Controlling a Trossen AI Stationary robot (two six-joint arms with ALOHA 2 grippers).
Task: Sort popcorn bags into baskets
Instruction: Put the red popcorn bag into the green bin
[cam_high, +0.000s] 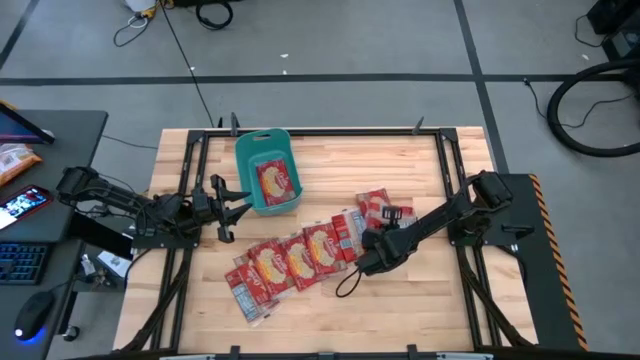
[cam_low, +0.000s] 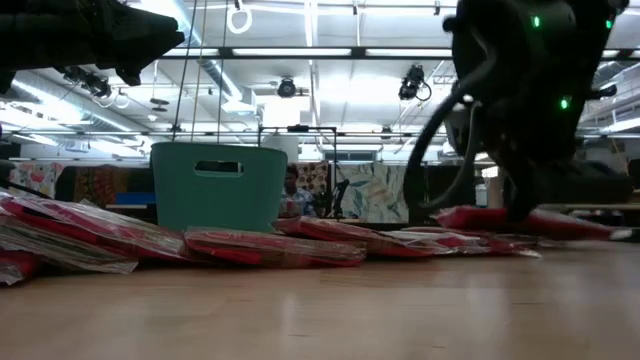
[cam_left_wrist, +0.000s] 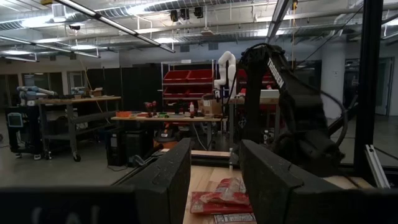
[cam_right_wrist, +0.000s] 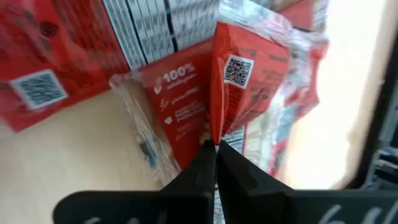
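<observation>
Several red popcorn bags (cam_high: 300, 262) lie overlapping in a slanted row across the table's middle; the low view shows them (cam_low: 270, 245) flat on the wood. One more bag (cam_high: 277, 181) lies inside the teal basket (cam_high: 250, 165), which stands toward the far edge (cam_low: 218, 185). My right gripper (cam_high: 366, 256) is down at the row's right end, shut on a bag (cam_right_wrist: 186, 106). My left gripper (cam_high: 238, 212) hovers open beside the basket's near left corner, its fingers (cam_left_wrist: 214, 171) level and holding nothing. My right gripper pinches a red bag between its two fingertips (cam_right_wrist: 205, 158), on a raised crease (cam_right_wrist: 216, 124) where the packet buckles into a ridge. The fingers slant down from the table's right side. The bag's sides slope away onto the table and the neighbouring bags.
A dark cable (cam_high: 347, 283) hangs in a loop from my right arm at the gripper. Black frame rails run along the table's left (cam_high: 185, 170) and right (cam_high: 455, 170) sides. Bare wood lies near of the row and at the far right.
</observation>
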